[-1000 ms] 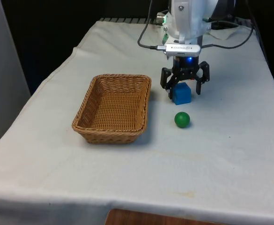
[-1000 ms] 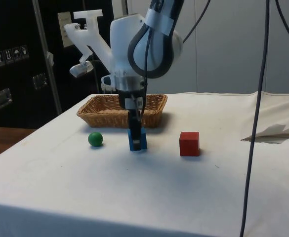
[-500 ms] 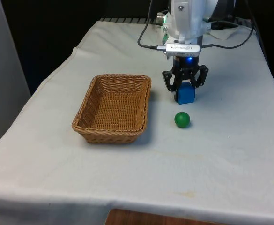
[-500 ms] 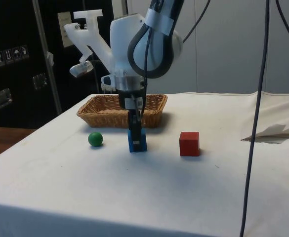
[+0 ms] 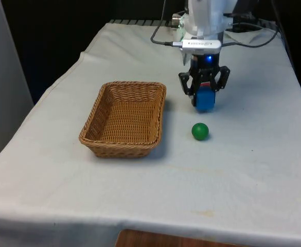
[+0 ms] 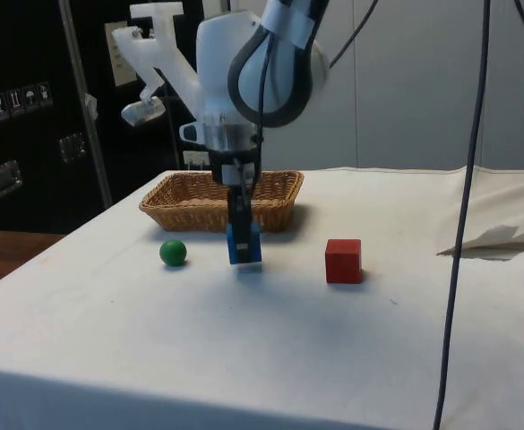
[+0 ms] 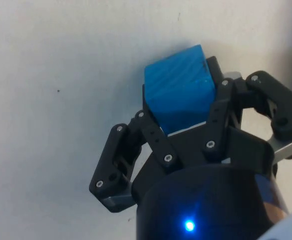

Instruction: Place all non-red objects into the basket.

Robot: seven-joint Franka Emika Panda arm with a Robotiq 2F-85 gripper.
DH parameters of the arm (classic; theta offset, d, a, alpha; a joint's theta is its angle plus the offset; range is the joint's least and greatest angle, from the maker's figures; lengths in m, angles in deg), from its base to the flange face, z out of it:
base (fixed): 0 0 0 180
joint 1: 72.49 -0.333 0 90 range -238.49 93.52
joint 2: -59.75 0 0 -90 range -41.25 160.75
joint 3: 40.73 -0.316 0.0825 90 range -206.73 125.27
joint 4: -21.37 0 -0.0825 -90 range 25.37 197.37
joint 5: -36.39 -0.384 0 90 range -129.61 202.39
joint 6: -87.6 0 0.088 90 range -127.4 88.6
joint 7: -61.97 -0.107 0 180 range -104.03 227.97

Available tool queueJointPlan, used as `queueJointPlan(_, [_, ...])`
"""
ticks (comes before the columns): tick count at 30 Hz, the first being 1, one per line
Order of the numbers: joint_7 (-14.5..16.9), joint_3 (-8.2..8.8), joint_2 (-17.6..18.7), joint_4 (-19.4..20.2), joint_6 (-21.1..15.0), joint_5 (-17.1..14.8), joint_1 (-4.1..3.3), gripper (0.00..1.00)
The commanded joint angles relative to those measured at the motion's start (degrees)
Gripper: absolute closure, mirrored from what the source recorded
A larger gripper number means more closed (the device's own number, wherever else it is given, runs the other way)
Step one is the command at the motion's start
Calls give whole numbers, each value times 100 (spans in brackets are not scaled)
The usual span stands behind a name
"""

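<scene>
The blue cube [image 5: 205,99] is gripped between the fingers of the hand [image 5: 204,92] and held just clear of the counter [image 5: 243,170], right of centre in the front view. The carrying step is judged in hand; next, the cube must be moved leftward over the basket [image 5: 124,118] and released, while the green ball [image 5: 200,130] awaits collection and the red cube [image 6: 343,261] is left.

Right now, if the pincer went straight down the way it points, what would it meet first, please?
Probably the white cloth: the pincer points down, shut on the blue cube, with nothing visible beneath.
</scene>
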Motion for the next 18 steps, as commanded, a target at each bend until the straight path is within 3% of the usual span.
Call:
queueJointPlan(1, [-17, 23, -120, 40, 97, 29, -17, 99])
queueJointPlan(18, [-23, 29, -779, 34, 710, 34, -11, 99])
